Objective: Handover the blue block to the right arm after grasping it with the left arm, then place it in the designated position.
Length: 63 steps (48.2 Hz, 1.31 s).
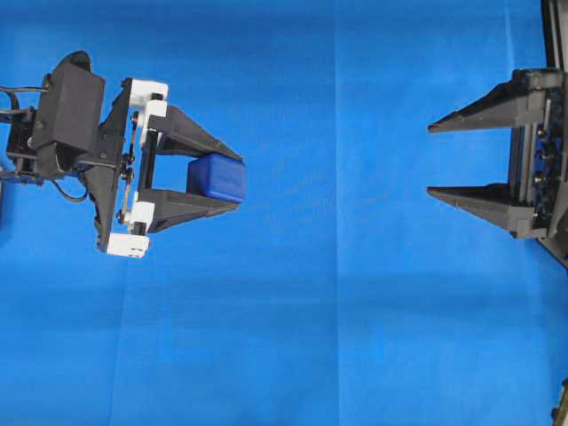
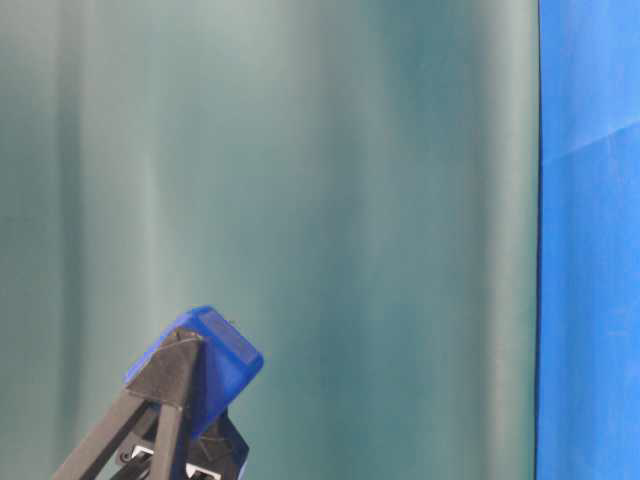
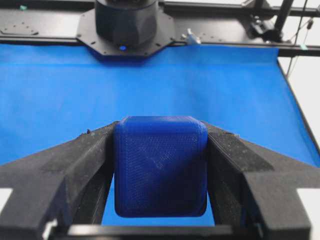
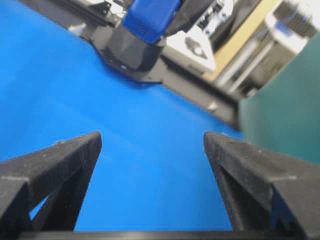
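Observation:
The blue block (image 1: 216, 177) is a small dark-blue cube with rounded edges, clamped between the two black fingers of my left gripper (image 1: 229, 177), which has white blocks on its mounts. In the left wrist view the blue block (image 3: 160, 165) fills the gap between both fingers. From table level the blue block (image 2: 205, 365) appears lifted, with a fingertip (image 2: 170, 370) in front of it. My right gripper (image 1: 429, 160), all black, stands open at the right, pointing left toward the block with a wide gap of cloth between. In the right wrist view the right gripper (image 4: 152, 142) holds nothing, and the blue block (image 4: 149, 19) shows far off.
Blue cloth (image 1: 337, 311) covers the table. A green backdrop (image 2: 350, 200) fills the table-level view. The right arm's black base (image 3: 127, 25) and frame rails (image 3: 225, 45) sit at the cloth's far edge.

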{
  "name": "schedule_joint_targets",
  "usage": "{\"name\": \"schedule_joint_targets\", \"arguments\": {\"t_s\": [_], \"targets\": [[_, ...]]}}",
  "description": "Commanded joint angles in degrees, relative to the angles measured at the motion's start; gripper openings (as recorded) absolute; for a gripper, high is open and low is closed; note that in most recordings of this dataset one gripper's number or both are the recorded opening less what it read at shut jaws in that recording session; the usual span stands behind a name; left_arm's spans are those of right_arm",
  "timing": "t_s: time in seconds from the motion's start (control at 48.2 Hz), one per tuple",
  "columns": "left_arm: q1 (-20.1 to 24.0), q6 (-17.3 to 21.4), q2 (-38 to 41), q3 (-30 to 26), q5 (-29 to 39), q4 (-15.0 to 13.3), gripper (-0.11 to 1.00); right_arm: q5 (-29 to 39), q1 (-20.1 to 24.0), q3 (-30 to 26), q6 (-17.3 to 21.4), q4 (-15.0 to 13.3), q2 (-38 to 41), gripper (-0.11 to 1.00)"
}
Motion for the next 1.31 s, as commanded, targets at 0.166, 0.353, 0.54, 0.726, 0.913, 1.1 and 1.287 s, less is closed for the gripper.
{"name": "schedule_joint_targets", "arguments": {"t_s": [0.166, 0.353, 0.54, 0.726, 0.913, 1.1, 1.287], "targets": [[0.2, -0.2, -1.1, -0.5, -0.9, 0.0, 0.46, -0.6, 0.1, -1.5, -10.2, -9.4, 0.5, 0.97], [0.2, -0.2, -1.1, -0.6, -0.9, -0.1, 0.46, -0.7, 0.2, -1.4, -17.8, -15.6, 1.2, 0.97], [0.2, -0.2, -1.0, -0.7, -0.9, -0.1, 0.46, -0.8, 0.3, -1.5, -22.6, -19.2, 1.9, 0.97], [0.2, -0.3, -0.9, -0.8, -1.0, -0.1, 0.46, -1.4, 0.3, -1.7, -26.9, -20.7, 1.9, 0.97], [0.2, -0.4, -0.8, -0.8, -1.1, -0.2, 0.46, -1.4, 0.3, -1.7, -30.1, -20.9, 1.8, 0.97], [0.1, -0.4, -0.7, -0.9, -1.6, -0.1, 0.46, -1.4, 0.3, -1.6, -30.1, -20.9, 1.8, 0.97], [0.1, -0.4, -0.8, -0.8, -1.6, -0.2, 0.46, -1.4, 0.3, -1.6, -30.1, -20.9, 2.1, 0.97]]}}
